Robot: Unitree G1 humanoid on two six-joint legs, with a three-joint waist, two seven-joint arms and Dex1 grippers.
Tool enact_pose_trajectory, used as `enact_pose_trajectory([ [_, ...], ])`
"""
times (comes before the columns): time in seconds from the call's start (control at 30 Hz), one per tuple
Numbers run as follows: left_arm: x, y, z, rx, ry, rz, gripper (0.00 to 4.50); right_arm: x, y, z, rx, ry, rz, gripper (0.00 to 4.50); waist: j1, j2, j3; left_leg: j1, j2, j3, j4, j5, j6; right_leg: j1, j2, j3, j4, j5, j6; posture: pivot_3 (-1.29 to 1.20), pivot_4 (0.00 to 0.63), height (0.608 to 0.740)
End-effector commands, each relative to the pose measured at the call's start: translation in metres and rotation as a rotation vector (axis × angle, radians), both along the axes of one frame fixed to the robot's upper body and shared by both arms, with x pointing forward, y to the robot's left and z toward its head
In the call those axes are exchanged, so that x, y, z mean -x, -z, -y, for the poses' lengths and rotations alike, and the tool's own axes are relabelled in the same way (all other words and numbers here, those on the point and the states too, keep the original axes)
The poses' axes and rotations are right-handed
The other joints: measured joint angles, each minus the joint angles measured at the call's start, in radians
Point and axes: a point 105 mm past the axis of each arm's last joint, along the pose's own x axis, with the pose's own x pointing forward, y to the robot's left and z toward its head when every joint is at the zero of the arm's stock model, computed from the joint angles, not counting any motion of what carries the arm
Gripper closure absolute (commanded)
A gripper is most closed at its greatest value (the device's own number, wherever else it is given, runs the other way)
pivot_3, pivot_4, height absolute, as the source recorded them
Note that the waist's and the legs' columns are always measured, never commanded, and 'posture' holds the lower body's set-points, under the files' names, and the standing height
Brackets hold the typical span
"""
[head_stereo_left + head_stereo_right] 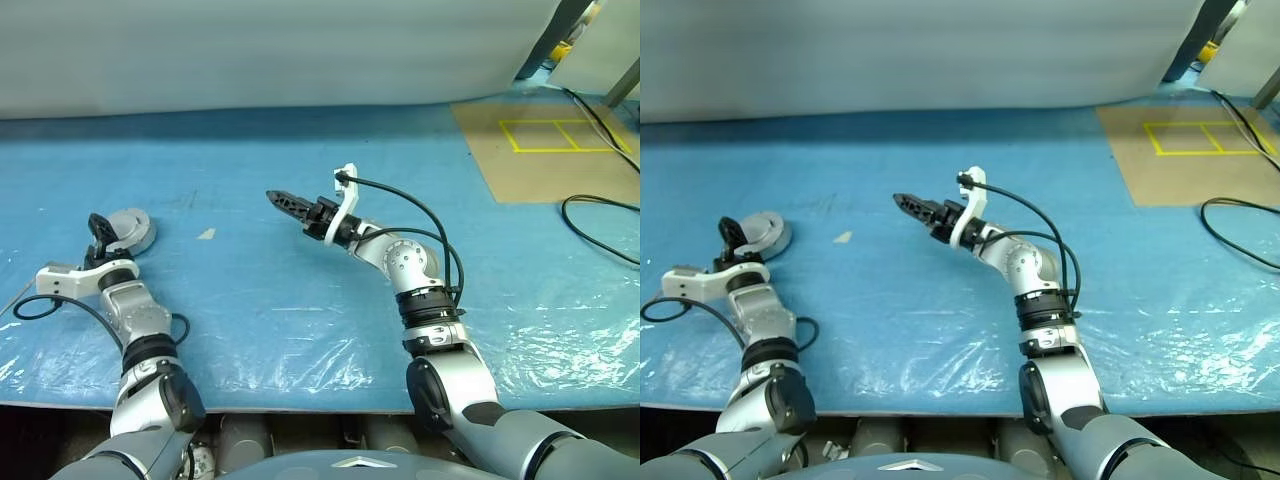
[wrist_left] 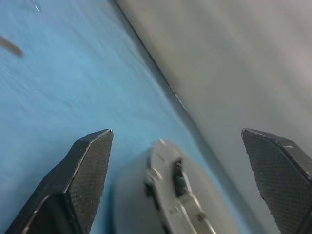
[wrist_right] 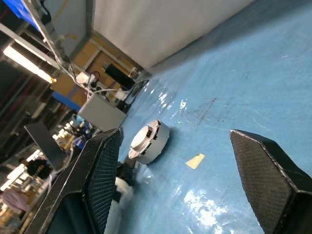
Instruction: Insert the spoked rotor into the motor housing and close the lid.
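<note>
The motor housing point(image 1: 132, 232) is a squat round silver puck lying at the far left of the blue sheet. A flat pale disc, the lid point(image 3: 146, 136), covers its top, and no copper shows. The spoked rotor is hidden. My left gripper point(image 1: 102, 236) is open right at the puck's near-left side. In the left wrist view the puck point(image 2: 170, 195) lies low between the spread fingers, apart from both. My right gripper point(image 1: 281, 200) hovers over the middle of the sheet, pointing left towards the puck. It is open point(image 3: 175, 131) with nothing between its fingers.
A small tan scrap point(image 1: 206, 234) lies on the sheet between the puck and my right gripper. A brown board with yellow tape point(image 1: 550, 150) and black cables point(image 1: 600, 210) are at the far right. A grey wall point(image 1: 280, 50) runs along the back.
</note>
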Motion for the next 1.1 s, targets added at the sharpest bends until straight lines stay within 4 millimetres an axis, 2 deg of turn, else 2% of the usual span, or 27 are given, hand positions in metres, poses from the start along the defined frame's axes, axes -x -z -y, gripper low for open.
enact_pose_trajectory([
  [0.03, 0.007, -0.014, 0.012, -0.187, 0.081, -0.022, 0.02, 0.006, -0.011, 0.0, 0.07, 0.002, 0.186, 0.78, 0.006, -0.001, 0.0, 0.0, 0.0, 0.0, 0.0, 0.0, 0.0, 0.0, 0.0, -0.001, -0.001, 0.0, 0.0, 0.0, 0.15, 0.74],
  [0.2, 0.019, -0.042, 0.079, -0.595, 0.473, -0.02, 0.02, 0.013, -0.006, 0.02, 0.211, 0.056, 0.409, 0.78, 0.017, -0.005, 0.0, 0.001, 0.0, 0.0, 0.001, 0.0, 0.001, 0.0, -0.003, -0.001, -0.001, 0.0, 0.0, 0.0, 0.15, 0.74],
  [0.3, 0.02, -0.046, 0.12, -0.765, 0.718, -0.02, 0.02, 0.012, 0.003, 0.039, 0.311, 0.129, 0.541, 0.78, 0.028, -0.005, 0.001, 0.0, 0.001, 0.0, 0.001, 0.0, 0.001, -0.001, -0.002, -0.001, -0.001, 0.0, 0.0, 0.0, 0.15, 0.74],
  [0.53, 0.015, -0.045, 0.167, -0.998, 1.007, 0.001, 0.02, 0.016, 0.015, 0.063, 0.425, 0.16, 0.673, 0.78, 0.02, -0.004, 0.001, 0.002, 0.0, 0.002, 0.003, 0.001, 0.003, -0.001, -0.002, 0.001, 0.001, -0.002, -0.004, 0.0, 0.15, 0.74],
  [0.57, 0.015, -0.047, 0.174, -1.019, 1.041, 0.022, 0.01, 0.017, 0.016, 0.068, 0.422, 0.164, 0.673, 0.61, 0.02, -0.004, 0.001, 0.002, 0.0, 0.002, 0.003, 0.001, 0.003, -0.001, -0.002, 0.001, 0.001, -0.002, -0.004, 0.0, 0.15, 0.74],
  [0.67, 0.014, -0.051, 0.183, -1.042, 1.08, 0.061, 0.0, 0.021, 0.019, 0.074, 0.433, 0.157, 0.694, 0.04, 0.014, -0.004, 0.001, 0.001, 0.001, 0.002, 0.003, 0.001, 0.003, -0.001, -0.001, 0.001, 0.001, -0.001, -0.001, 0.0, 0.15, 0.74],
  [0.8, 0.008, -0.05, 0.193, -1.078, 1.113, 0.065, 0.0, 0.02, 0.028, 0.082, 0.483, 0.178, 0.687, 0.04, 0.008, -0.004, 0.001, 0.001, 0.0, 0.002, 0.002, 0.001, 0.003, -0.001, -0.001, 0.001, 0.001, 0.0, -0.001, 0.0, 0.15, 0.74],
  [1.1, 0.007, -0.053, 0.2, -1.105, 1.131, 0.061, 0.0, 0.016, 0.027, 0.083, 0.478, 0.15, 0.672, 0.04, 0.002, -0.004, 0.001, 0.0, 0.0, 0.002, 0.003, 0.001, 0.003, -0.001, -0.001, 0.001, 0.002, -0.001, -0.001, 0.0, 0.15, 0.74],
])
